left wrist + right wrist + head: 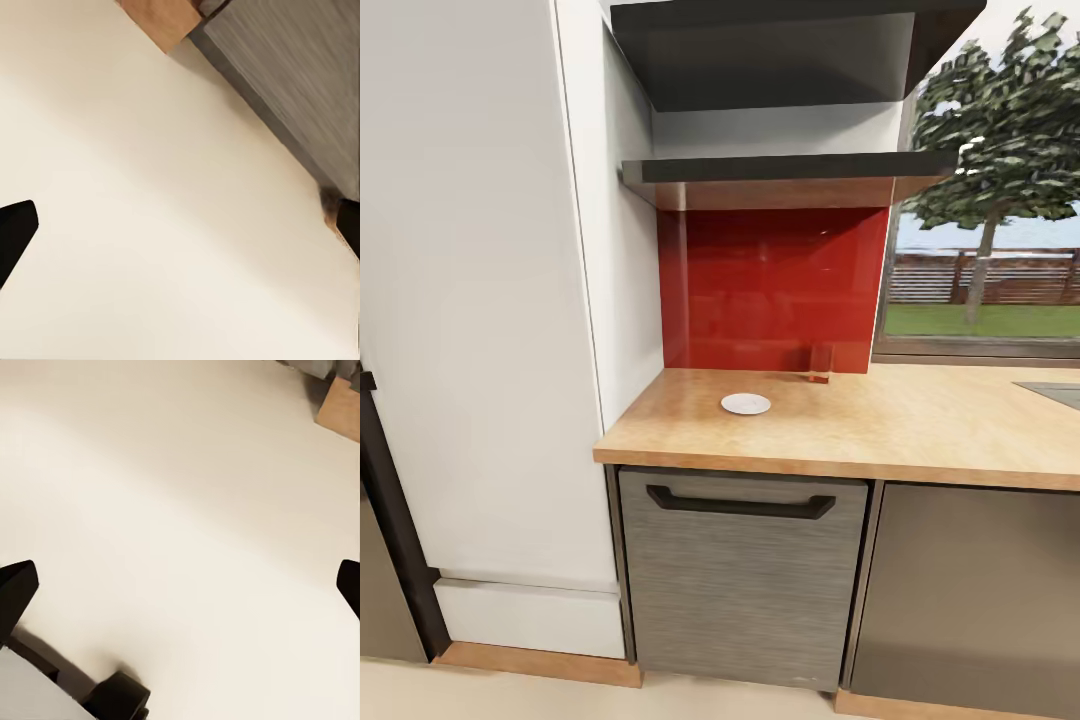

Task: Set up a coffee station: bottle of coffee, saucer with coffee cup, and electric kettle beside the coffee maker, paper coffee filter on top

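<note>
The kitchen countertop [920, 425] is a light wood-grain worktop seen in the head view. A small round white saucer [746, 403] lies on it near the left end, with nothing on it. Above hangs the kitchen shelf [790, 168], a thin dark board seen from below, so its top is hidden. The coffee maker, bottle of coffee, paper coffee filter, coffee cup and electric kettle are out of view. My left gripper [180, 232] is open over pale floor beside a grey cabinet front [300, 82]. My right gripper [182, 589] is open over pale floor too.
A small reddish see-through cylinder [819, 362] stands against the red backsplash [775, 290]. A tall white panel [480, 300] walls off the counter's left end. Below is a brushed grey front with a black handle [740, 503]. A window [990, 250] is at the right.
</note>
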You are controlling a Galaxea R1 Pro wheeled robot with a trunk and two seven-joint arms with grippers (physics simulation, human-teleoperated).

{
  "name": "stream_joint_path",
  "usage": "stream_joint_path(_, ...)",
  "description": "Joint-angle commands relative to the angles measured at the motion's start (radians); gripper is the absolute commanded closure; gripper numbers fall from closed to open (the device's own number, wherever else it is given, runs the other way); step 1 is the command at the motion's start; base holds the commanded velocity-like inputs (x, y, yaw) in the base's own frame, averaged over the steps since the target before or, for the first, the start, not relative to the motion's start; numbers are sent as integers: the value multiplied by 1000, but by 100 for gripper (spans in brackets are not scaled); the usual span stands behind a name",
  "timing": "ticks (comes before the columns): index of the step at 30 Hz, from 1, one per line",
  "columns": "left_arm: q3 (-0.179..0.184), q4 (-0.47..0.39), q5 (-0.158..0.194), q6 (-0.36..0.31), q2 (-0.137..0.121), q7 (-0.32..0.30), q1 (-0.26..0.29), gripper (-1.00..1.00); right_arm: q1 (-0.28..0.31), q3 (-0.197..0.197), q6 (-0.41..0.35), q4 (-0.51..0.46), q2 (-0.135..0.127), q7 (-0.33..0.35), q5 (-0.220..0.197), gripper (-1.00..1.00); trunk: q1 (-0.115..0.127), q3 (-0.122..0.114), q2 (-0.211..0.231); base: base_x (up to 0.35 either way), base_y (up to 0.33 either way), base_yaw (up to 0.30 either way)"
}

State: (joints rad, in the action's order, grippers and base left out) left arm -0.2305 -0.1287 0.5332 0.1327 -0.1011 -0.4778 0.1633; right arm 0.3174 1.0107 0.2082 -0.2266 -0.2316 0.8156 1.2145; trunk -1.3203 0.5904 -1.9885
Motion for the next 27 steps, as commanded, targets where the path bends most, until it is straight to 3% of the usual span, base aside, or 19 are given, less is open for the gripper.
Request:
stream_joint_path(1,5,-9,-5,2,0,-13,1,-100,13,8,6,-1,0,30,11,-100,0,1,-1,0,0,0)
stream_joint_path(4,48,-36,-5,1,0,-50,1,-100,50,8,5,-1,-1,113,11,-100,0,1,-1,0,0,0)
stream_joint_path(6,88,-67,-5,1,0,-112,1,-100,83,8,4,-2,-1,200,11,-100,0,1,-1,0,0,0)
stream_joint_path(12,129,-135,-5,0,-1,-284,1,-100,155,8,1,-20,-2,412,11,-100,0,1,-1,0,0,0)
stream_joint_path(13,139,-190,-5,-46,-2,-351,1,-100,182,10,-41,-140,2,577,-4,-100,0,1,-1,0,0,0)
stream_joint_path(15,148,-246,-5,-111,-2,-371,1,-100,188,9,-90,-249,7,662,-43,-100,0,1,-1,0,0,0)
stream_joint_path(18,179,-341,-5,-178,-3,-400,1,-100,192,3,-157,-393,17,714,-119,-100,0,1,-1,0,0,0)
stream_joint_path(21,260,-458,-4,-252,-3,-456,1,-100,193,-35,-226,-555,28,740,-172,-100,0,1,-1,0,0,0)
stream_joint_path(22,305,-539,-4,-314,-3,-479,1,-100,192,-67,-279,-662,31,746,-188,-100,0,1,-1,0,0,0)
stream_joint_path(23,315,-568,-4,-334,-3,-484,1,-100,191,-76,-297,-698,32,747,-194,-100,0,1,-1,0,0,0)
stream_joint_path(25,342,-708,-4,-430,-3,-496,1,-100,187,-106,-382,-882,33,751,-249,-100,0,1,-1,0,0,0)
stream_joint_path(26,345,-733,-4,-448,-3,-497,1,-100,187,-112,-397,-916,33,752,-263,-100,0,1,-1,0,0,0)
stream_joint_path(27,351,-805,-4,-506,-3,-500,1,-100,185,-135,-449,-1009,32,753,-306,-100,0,1,-1,0,0,0)
